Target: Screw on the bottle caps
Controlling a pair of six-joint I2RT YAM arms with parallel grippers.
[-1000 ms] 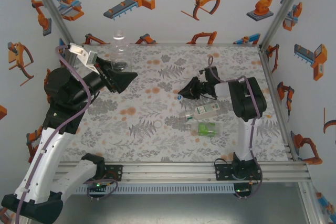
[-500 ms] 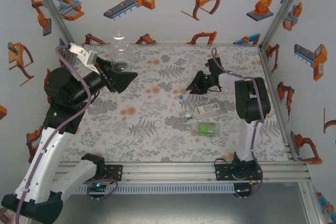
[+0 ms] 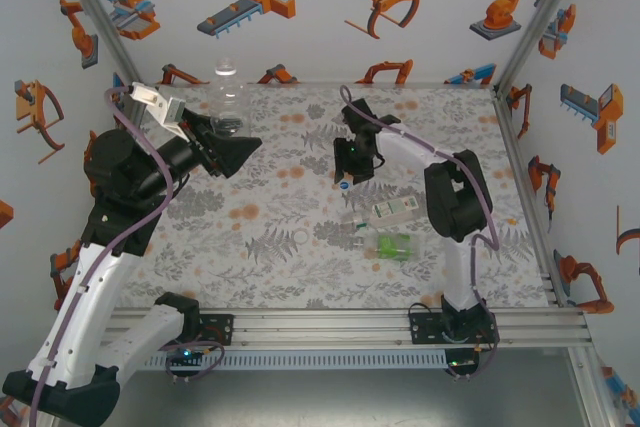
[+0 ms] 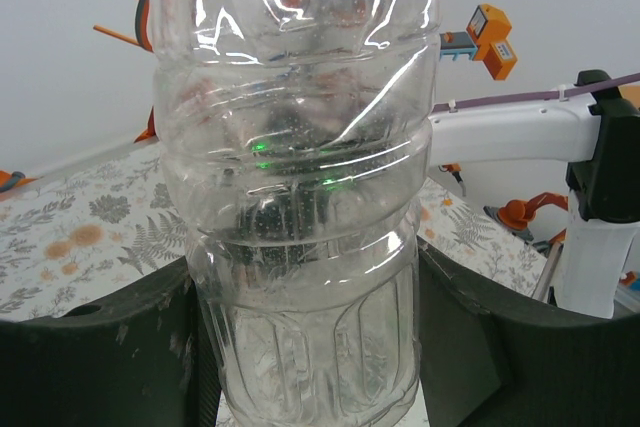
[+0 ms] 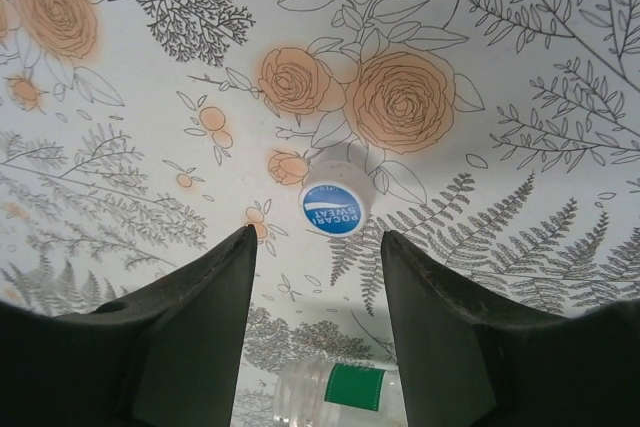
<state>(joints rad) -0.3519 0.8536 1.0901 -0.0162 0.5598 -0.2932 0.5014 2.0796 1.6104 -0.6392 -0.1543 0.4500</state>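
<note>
Left arm rears up from its base at the near left, elbow folded high, forearm slanting in toward the middle; the left gripper sits raised at the end of it, and look at that grip; both fingers are pressed tight against the sides of a clear bottle, upright between them; over on the other side, the right arm stands tall from its base, elbow bent, forearm stretched leftward; wrist tipped steeply down; the right gripper hangs low, pointing straight down, jaws standing well apart, gap between them wide.
</note>
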